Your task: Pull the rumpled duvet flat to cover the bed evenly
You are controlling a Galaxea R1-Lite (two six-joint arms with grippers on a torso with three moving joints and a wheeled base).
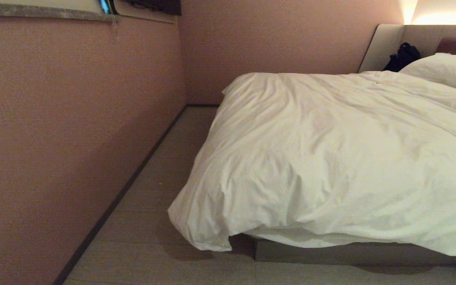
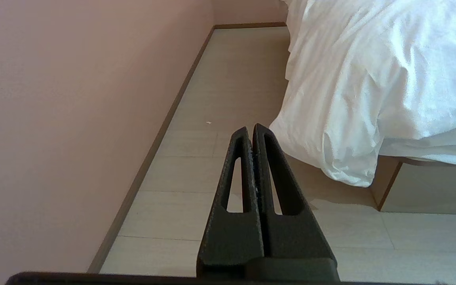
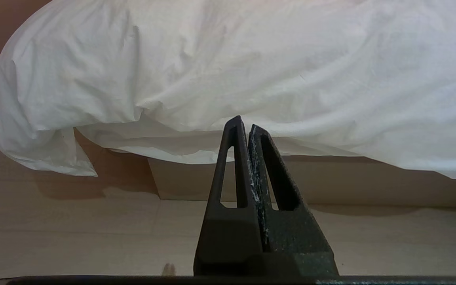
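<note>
The duvet (image 1: 331,158) was seen piled across the right of the frame, one corner hanging off the bed (image 1: 350,253). The left gripper (image 2: 251,128) and right gripper (image 3: 243,122) were pressed together, empty. Nothing was started, it seemed; that corner would need grabbing first.

Robot body, visible parts: two matching black grippers, one per wrist camera.

Left gripper (image 2: 250,128): two long tapering fingers (image 2: 236,174) of matte, grainy black material, each pierced by a narrow elongated slot, widening to a solid block base; a dark band edges the picture beneath it. Right gripper (image 3: 244,122): same shape and finish (pale scuffing along the inner edges of its fingers (image 3: 269,174)). No arm parts appear in the head view.
</note>
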